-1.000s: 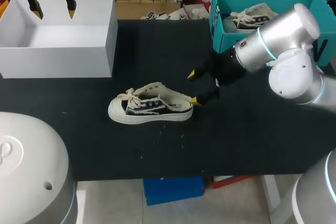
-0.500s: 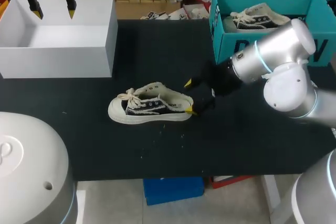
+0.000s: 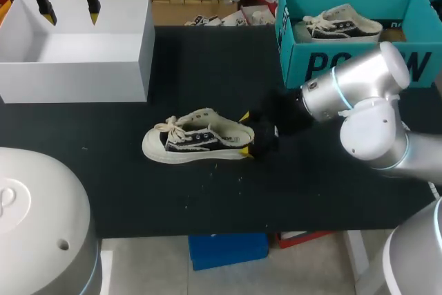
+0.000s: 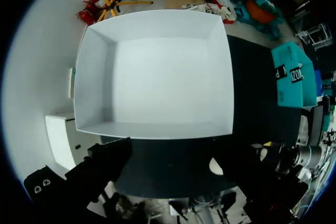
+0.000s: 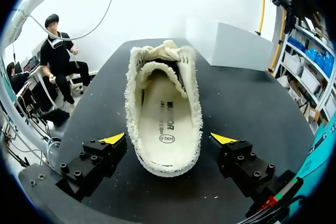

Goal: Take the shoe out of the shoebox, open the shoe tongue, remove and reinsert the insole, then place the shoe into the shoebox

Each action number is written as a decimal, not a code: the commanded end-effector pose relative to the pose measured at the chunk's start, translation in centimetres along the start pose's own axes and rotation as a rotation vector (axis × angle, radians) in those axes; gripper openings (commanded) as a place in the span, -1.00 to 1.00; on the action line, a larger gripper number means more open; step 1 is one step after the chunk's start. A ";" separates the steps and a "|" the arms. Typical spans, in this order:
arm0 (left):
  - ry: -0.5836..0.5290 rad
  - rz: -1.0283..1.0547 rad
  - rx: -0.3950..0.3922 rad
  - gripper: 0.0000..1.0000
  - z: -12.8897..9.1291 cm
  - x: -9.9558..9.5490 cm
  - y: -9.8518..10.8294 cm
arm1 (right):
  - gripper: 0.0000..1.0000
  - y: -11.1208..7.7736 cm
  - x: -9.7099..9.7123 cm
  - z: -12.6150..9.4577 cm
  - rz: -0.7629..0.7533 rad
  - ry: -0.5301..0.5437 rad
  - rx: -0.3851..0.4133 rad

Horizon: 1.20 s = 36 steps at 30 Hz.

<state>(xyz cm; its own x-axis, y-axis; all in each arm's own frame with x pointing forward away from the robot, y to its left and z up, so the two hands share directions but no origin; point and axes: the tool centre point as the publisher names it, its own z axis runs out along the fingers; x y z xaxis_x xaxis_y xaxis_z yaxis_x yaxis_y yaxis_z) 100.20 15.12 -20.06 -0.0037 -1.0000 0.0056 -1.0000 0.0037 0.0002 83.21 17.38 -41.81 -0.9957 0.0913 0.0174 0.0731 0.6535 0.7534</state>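
The sneaker (image 3: pixel 198 144) lies mid-table, its long axis left to right, heel toward the right gripper (image 3: pixel 246 134). That gripper's wide-spread fingers flank the heel without gripping it. The left gripper (image 3: pixel 69 13), also spread and empty, hangs well apart over the white box (image 3: pixel 76 81) at far left.

Finding: a robotics laboratory test station. Grounds: two industrial robot arms, the left arm (image 3: pixel 34 219) and the right arm (image 3: pixel 366 101), stand at one black table (image 3: pixel 207 198). Laid out on the table as trial items are an open white box (image 3: pixel 69 81), a teal shoebox (image 3: pixel 293 60) and a single shoe (image 3: pixel 197 143) resting on its sole. A second shoe (image 3: pixel 338 24) lies inside the shoebox.
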 end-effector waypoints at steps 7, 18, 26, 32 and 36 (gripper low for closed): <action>-0.004 -0.002 -0.002 1.00 0.0 0.1 0.1 | 1.00 -0.2 0.2 1.5 0.013 -0.011 -0.020; -0.004 -0.002 -0.002 1.00 0.0 0.1 0.1 | 1.00 -0.3 0.2 2.1 0.022 -0.009 -0.032; -0.004 -0.002 -0.002 1.00 0.0 0.1 0.1 | -1.00 -0.5 0.1 3.0 0.026 0.003 -0.053; -0.004 -0.002 -0.002 1.00 0.0 0.1 0.1 | -1.00 -0.5 0.1 3.0 0.026 0.003 -0.053; -0.004 -0.002 -0.002 1.00 0.0 0.1 0.1 | -1.00 -0.5 0.1 3.0 0.026 0.003 -0.053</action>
<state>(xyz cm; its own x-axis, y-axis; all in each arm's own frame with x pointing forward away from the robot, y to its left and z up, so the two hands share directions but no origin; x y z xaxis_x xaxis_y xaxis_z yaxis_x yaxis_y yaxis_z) 100.20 15.12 -20.06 -0.0037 -1.0000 0.0056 -1.0000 0.0037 0.0002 83.15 18.99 -43.54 -0.9936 0.1059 0.0390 0.0959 0.6100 0.7865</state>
